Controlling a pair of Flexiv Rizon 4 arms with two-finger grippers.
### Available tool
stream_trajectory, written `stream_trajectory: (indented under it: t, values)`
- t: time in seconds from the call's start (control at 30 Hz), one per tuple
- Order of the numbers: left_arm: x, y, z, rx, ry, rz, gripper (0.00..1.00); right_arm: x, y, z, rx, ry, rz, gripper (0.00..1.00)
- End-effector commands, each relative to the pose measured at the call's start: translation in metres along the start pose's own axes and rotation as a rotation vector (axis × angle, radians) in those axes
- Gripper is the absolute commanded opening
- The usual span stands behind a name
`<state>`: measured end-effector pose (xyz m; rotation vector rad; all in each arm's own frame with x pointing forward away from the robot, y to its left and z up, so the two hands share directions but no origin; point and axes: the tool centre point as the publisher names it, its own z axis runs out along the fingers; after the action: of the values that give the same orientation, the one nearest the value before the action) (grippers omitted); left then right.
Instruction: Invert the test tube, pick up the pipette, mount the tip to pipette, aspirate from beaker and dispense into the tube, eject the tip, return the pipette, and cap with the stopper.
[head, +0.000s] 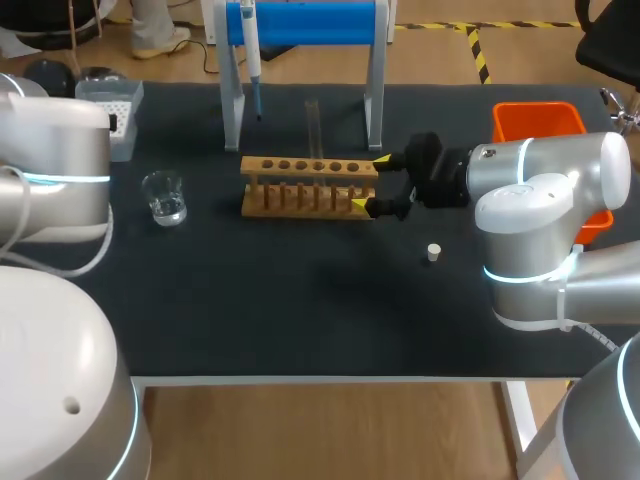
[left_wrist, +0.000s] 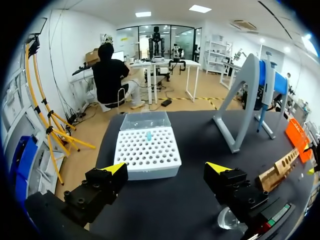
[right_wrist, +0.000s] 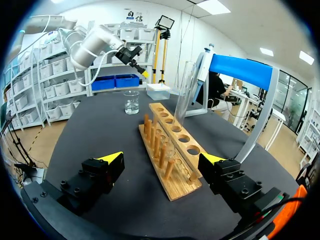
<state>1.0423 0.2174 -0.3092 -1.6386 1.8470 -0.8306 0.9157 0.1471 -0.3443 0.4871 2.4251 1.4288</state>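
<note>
Standing upright in a hole of the rack (right_wrist: 175, 190), the tube (right_wrist: 184, 92) lies straight ahead of the right claw (right_wrist: 161, 162). Its long axis is vertical, leaning a touch, and what looks like its mouth is on top, so I judge the flip done and the pipette (right_wrist: 201, 70) next.

The right claw is released, its fingers spread to either side of the rack's near end without touching it. The pipette hangs point-down from the blue stand (right_wrist: 240, 70), further ahead of this claw and beyond the tube. Rack and tube both stand in that line of approach.

The left claw (left_wrist: 166, 170) is also released and holds nothing. The tip box (left_wrist: 147, 152) sits just ahead of it, and the pipette hangs ahead and off to its right with only bare table between, so the left arm seems to have the freer path.

The beaker (head: 163, 197) sits low beside the left claw. The stopper (head: 433, 252) lies behind the right claw to its left, apart from the rack. An orange bin (head: 540, 118) stands behind that claw to its right.
</note>
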Motion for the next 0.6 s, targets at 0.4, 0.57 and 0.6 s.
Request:
stream_trajectory:
  t: [0.4, 0.57, 0.6]
  values:
    - [0.004, 0.005, 0.014, -0.014, -0.014, 0.0, 1.0, -0.001, 0.0, -0.001, 0.002, 0.003, 0.0, 1.0]
    - [-0.01, 0.0, 0.028, -0.013, -0.023, -0.015, 1.0, -0.001, 0.0, -0.001, 0.002, 0.003, 0.0, 1.0]
    - [-0.014, -0.001, 0.031, -0.013, -0.024, -0.015, 1.0, -0.001, 0.0, -0.001, 0.002, 0.003, 0.0, 1.0]
